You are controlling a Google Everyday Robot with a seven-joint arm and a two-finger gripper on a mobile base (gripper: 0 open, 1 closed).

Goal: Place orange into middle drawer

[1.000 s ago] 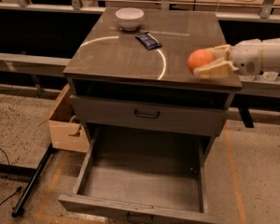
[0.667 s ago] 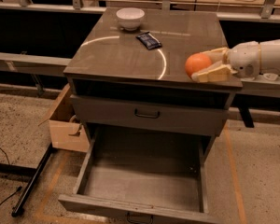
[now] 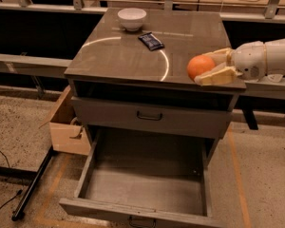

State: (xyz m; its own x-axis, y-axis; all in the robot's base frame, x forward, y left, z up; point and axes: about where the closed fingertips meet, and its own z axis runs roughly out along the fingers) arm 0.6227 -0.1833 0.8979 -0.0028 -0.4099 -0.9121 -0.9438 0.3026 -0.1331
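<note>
Apparently gripper around orange, over cabinet

Scene lit warmly from overhead, brightness moderate. Curved glare arc reflected across glossy cabinet top. Orange strongly lit, clasped in pale gripper at right front edge of top. Recess beneath top and rear of open middle drawer left in deep shadow. Space under background benches nearly black.

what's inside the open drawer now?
Nothing visible: the middle drawer shows only bare grey floor. The strip just behind its front panel is hidden. The orange sits in the gripper, above the cabinet top's front edge.
</note>
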